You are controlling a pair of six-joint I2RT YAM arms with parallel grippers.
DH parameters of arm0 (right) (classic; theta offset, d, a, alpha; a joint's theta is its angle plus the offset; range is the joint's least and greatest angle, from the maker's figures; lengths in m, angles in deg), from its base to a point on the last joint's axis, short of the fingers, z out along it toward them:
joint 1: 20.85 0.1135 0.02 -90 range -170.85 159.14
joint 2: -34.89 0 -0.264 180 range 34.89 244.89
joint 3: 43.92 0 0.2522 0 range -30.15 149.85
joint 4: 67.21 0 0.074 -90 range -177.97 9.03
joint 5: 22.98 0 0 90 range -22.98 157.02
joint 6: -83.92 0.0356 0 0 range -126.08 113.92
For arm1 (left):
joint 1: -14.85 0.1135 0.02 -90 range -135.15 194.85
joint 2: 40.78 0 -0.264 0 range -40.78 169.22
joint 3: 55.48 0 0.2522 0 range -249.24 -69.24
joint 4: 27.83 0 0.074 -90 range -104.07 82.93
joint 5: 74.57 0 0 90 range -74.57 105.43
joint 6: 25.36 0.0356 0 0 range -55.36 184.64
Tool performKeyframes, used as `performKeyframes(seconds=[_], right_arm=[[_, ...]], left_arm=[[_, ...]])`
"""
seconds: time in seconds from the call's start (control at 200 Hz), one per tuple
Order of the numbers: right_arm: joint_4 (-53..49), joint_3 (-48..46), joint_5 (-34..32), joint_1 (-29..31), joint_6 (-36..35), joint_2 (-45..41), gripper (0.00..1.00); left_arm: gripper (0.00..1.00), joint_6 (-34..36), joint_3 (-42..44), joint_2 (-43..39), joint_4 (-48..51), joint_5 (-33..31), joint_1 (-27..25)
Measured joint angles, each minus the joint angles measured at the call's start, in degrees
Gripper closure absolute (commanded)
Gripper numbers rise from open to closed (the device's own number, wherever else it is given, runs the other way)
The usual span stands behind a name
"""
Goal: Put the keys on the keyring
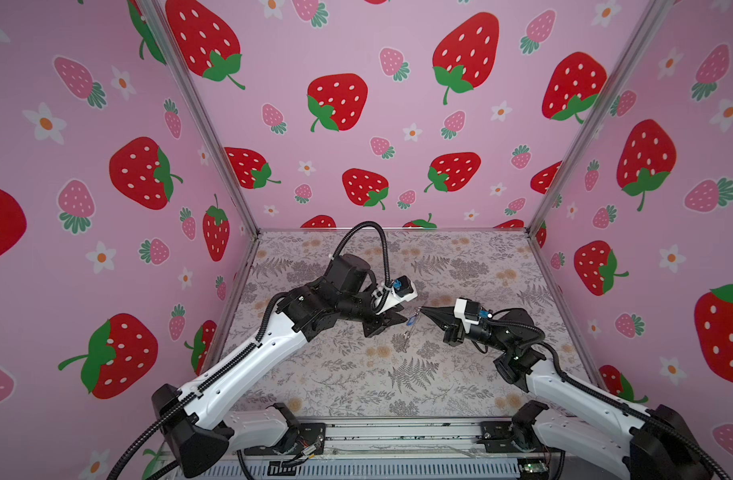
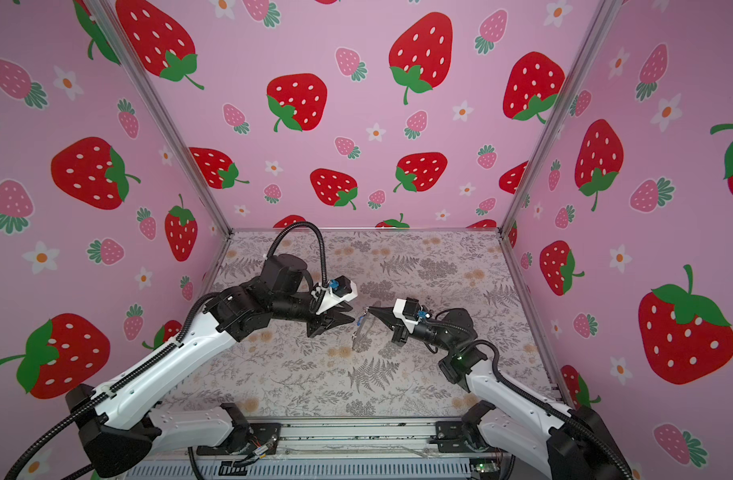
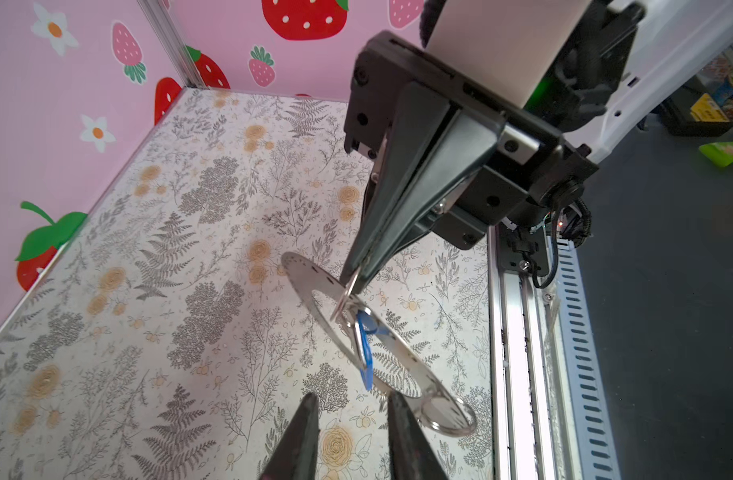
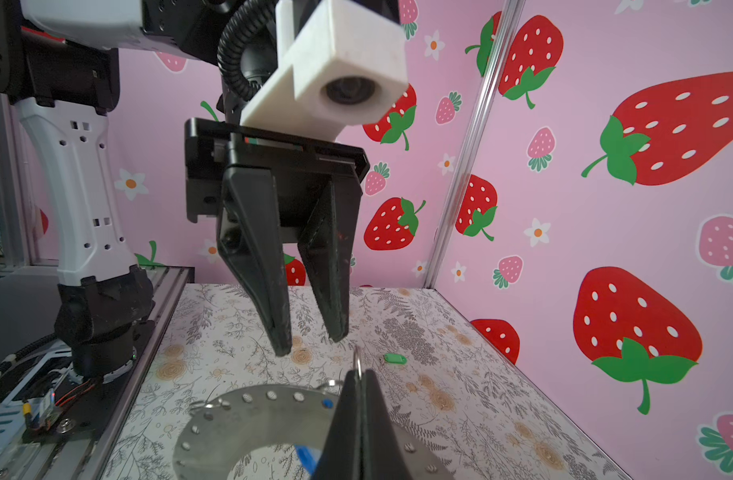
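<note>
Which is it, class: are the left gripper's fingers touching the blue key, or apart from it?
Apart. The left wrist view shows a gap between the blue key and both open fingers of the left gripper.

I couldn't read a single word or number anywhere. The coloured packets (image 3: 707, 109) lying out past the table's rail edge had print on them, but in the left wrist view it was too blurred to make out.

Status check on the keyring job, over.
Left gripper open, empty. Right gripper shut on keyring. Blue key hanging on it. Green key loose on table, unobstructed.
</note>
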Motion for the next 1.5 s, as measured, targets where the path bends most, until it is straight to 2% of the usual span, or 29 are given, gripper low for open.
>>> performKeyframes(seconds=[0.41, 1.061, 1.496], right_arm=[[2.0, 0.0, 4.2, 0.0, 1.7, 0.9, 1.0], [2.1, 0.0, 6.6, 0.0, 1.7, 1.4, 1.0], [2.1, 0.0, 7.4, 0.0, 1.7, 2.2, 1.0]], left_arm=[[0.69, 0.6, 0.0, 2.0, -3.6, 4.4, 0.0], [0.7, 2.5, -0.1, 1.1, -3.4, 4.3, 0.2], [0.77, 3.2, -0.3, 3.0, -3.0, 5.8, 0.2]])
